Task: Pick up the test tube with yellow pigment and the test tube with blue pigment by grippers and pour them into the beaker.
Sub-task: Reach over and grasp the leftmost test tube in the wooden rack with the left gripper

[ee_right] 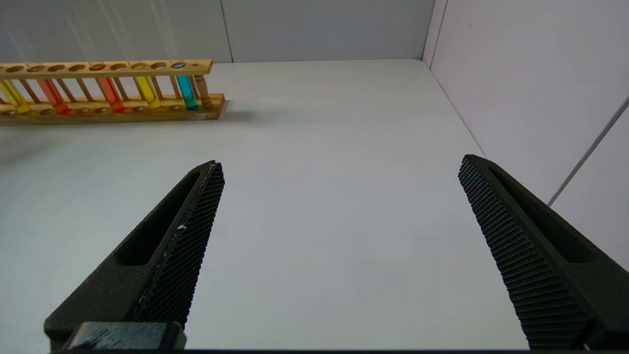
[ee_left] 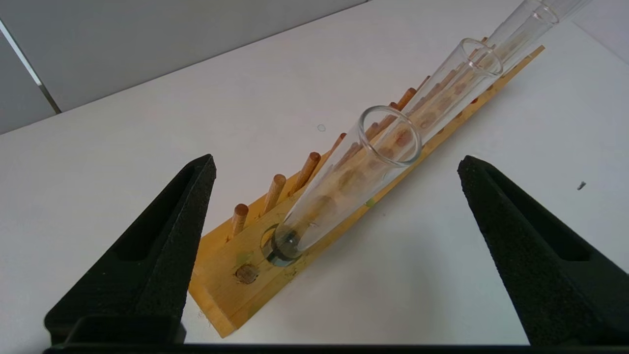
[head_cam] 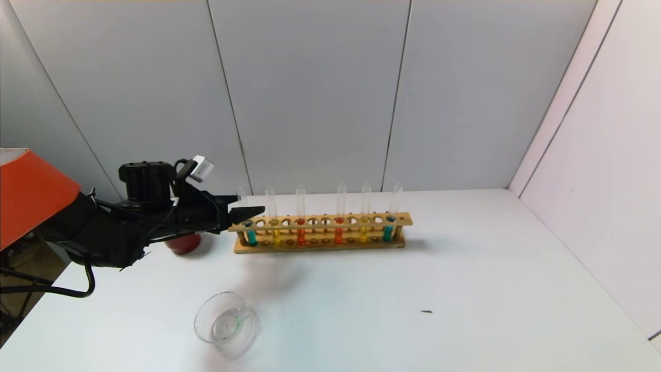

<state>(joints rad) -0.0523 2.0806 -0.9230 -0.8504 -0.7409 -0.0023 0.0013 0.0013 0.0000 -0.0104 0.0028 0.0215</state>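
Note:
A wooden rack (head_cam: pixel 320 242) at the back holds six tubes. Left to right they are a test tube with blue pigment (head_cam: pixel 251 236), a test tube with yellow pigment (head_cam: pixel 276 236), two orange-red tubes, another yellow tube (head_cam: pixel 363 235) and another blue tube (head_cam: pixel 387 232). My left gripper (head_cam: pixel 250 212) is open at the rack's left end. In the left wrist view its fingertips straddle the end blue tube (ee_left: pixel 344 191) without touching it. The beaker (head_cam: pixel 227 323) stands near the front left. My right gripper (ee_right: pixel 340 160) is open and empty over bare table, out of the head view.
A dark-red cup (head_cam: pixel 183 243) stands behind my left arm, left of the rack. A small dark speck (head_cam: pixel 426 311) lies on the white table. Grey walls close the back and the right side. The right wrist view shows the rack's right end (ee_right: pixel 196 88).

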